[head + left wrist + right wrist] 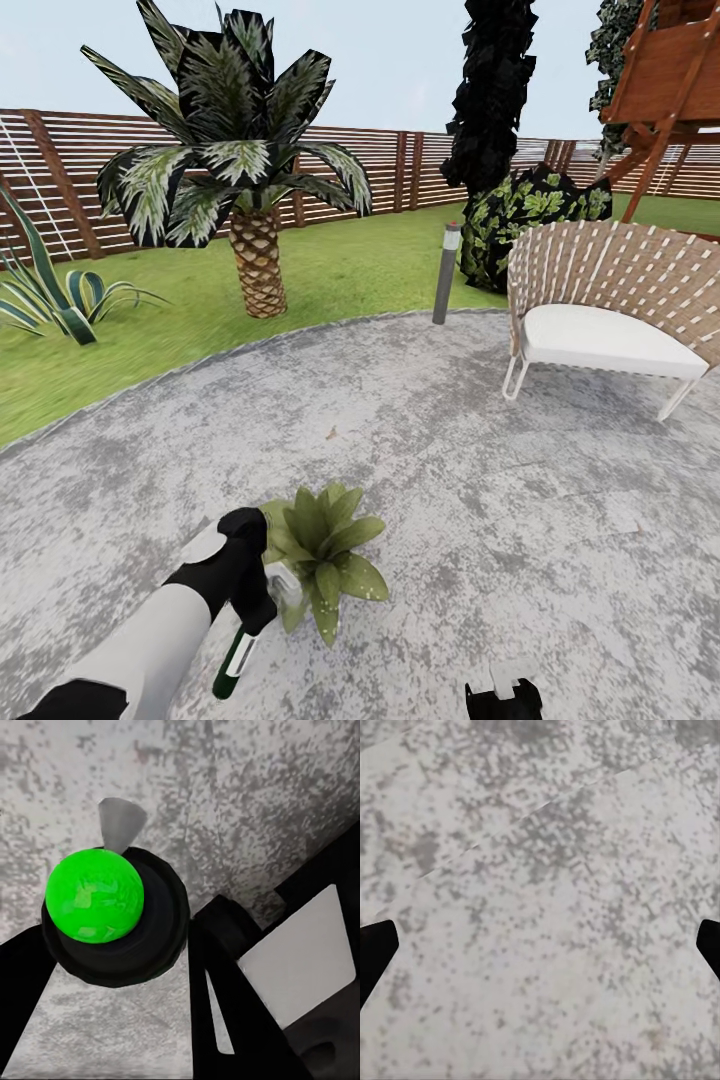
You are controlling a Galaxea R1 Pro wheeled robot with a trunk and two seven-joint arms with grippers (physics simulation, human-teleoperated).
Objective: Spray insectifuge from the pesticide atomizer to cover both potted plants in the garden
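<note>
So my left claw at the lower left of the head view is clamped around the pesticide atomizer, bottle hanging down dark green with a white patch. In the left wrist view its round end shows bright green inside a black collar, with a faint grey cone fanning off it, probably spray. My guess: I'm at the spraying step on the potted plant just beside the claw, on the stone patio. Next I need to sweep across every leaf, then find the other pot. Right claw sits at the bottom, right of centre, tips spread wide. No readable writing anywhere. Farther back: bollard lamp, wicker chair, palm, fence.
</note>
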